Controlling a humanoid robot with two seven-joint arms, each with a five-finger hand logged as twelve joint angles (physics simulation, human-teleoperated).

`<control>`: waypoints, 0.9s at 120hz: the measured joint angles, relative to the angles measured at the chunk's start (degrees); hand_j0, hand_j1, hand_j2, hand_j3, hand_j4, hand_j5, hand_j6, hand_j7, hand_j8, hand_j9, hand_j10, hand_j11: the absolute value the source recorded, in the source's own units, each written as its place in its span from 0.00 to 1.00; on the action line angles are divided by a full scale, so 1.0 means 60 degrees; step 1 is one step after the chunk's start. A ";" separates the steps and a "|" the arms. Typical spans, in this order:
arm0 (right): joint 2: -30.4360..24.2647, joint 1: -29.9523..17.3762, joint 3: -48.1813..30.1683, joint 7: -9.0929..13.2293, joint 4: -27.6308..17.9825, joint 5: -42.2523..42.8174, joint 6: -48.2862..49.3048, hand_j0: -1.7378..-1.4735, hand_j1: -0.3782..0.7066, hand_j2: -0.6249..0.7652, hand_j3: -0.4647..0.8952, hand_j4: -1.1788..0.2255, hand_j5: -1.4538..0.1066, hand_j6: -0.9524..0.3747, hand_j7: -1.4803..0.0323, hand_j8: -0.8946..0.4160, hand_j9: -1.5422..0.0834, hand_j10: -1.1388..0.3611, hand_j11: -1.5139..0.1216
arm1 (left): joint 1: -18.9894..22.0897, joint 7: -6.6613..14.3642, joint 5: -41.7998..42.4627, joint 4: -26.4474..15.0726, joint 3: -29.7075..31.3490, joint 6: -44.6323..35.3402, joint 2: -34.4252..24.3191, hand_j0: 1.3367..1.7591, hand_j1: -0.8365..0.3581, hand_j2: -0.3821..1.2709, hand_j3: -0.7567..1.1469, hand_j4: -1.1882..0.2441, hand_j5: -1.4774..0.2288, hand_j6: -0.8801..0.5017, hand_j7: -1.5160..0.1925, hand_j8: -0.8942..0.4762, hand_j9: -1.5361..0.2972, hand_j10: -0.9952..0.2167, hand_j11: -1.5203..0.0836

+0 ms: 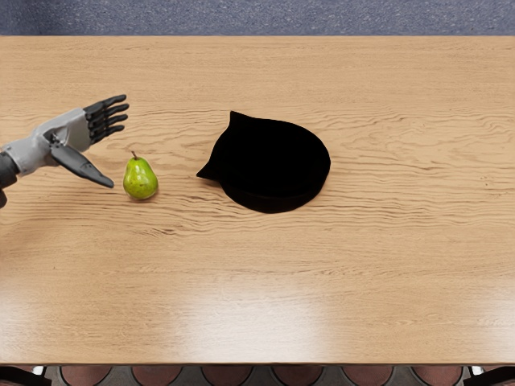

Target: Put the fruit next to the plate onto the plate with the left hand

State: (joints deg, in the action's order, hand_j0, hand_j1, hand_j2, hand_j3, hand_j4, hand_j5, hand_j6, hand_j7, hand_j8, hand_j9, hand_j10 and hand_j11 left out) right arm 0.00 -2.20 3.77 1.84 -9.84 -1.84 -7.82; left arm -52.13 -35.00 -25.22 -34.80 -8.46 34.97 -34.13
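Trailing a cropped forearm (18,158), left hand (79,135) flanks pear (140,179).

I saw a wooden table (386,265) filling nearly the whole view, its light oak-coloured top marked with wavy grain running from side to side. Beyond the table's far edge lay a narrow strip of blue-grey floor (257,16), speckled like carpet. A soft pale glare (257,314) sat on the tabletop close to its near edge. Below that near edge I could make out a row of rounded reddish-brown shapes (241,375); I couldn't tell what they were.
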 joint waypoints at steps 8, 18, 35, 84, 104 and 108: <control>0.0000 0.0000 -0.0002 -0.0001 0.0000 0.0000 0.0000 0.30 0.06 0.45 0.34 0.82 0.91 0.70 0.95 0.66 0.93 0.74 0.90 | 0.0096 0.0000 0.0009 0.0006 -0.0008 0.0000 0.0166 0.76 0.99 0.23 0.40 0.83 0.87 0.64 0.89 0.65 0.84 0.82 0.95; 0.0000 0.0000 -0.0003 -0.0001 0.0000 0.0000 0.0000 0.30 0.06 0.45 0.34 0.82 0.91 0.70 0.95 0.66 0.93 0.74 0.90 | 0.0191 0.0000 0.0009 0.0057 -0.0017 0.0000 0.0376 0.76 0.99 0.23 0.40 0.83 0.87 0.64 0.89 0.65 0.84 0.82 0.95; 0.0000 0.0000 -0.0003 0.0000 0.0000 0.0000 0.0000 0.30 0.06 0.45 0.34 0.82 0.91 0.70 0.95 0.66 0.93 0.74 0.90 | 0.0230 0.0000 0.0004 0.0250 -0.0024 0.0000 0.0547 0.76 0.99 0.23 0.40 0.83 0.87 0.64 0.89 0.65 0.84 0.82 0.95; 0.0000 0.0000 -0.0001 0.0000 0.0000 0.0000 0.0000 0.30 0.06 0.45 0.34 0.82 0.91 0.70 0.95 0.66 0.93 0.74 0.90 | 0.0562 0.0000 -0.0067 0.0705 -0.0098 0.0001 0.0903 0.76 0.99 0.23 0.40 0.83 0.87 0.64 0.89 0.65 0.84 0.82 0.95; 0.0000 0.0000 -0.0002 -0.0001 0.0000 0.0000 0.0000 0.30 0.06 0.45 0.34 0.82 0.91 0.70 0.95 0.66 0.93 0.74 0.90 | 0.0640 0.0000 -0.0109 0.0809 -0.0161 0.0001 0.0912 0.76 0.99 0.23 0.40 0.83 0.87 0.64 0.89 0.65 0.84 0.82 0.95; 0.0000 0.0000 -0.0002 0.0000 0.0000 0.0000 0.0000 0.30 0.06 0.45 0.34 0.82 0.91 0.70 0.95 0.66 0.93 0.74 0.90 | 0.0669 0.0000 -0.0115 0.0831 -0.0165 0.0001 0.0914 0.76 0.99 0.23 0.40 0.83 0.87 0.64 0.89 0.65 0.84 0.82 0.95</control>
State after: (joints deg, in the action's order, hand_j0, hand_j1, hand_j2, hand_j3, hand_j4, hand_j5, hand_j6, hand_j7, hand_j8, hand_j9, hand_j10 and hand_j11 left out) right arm 0.00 -2.20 3.76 1.84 -9.84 -1.84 -7.82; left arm -48.11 -35.00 -25.90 -29.82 -9.46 34.98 -28.65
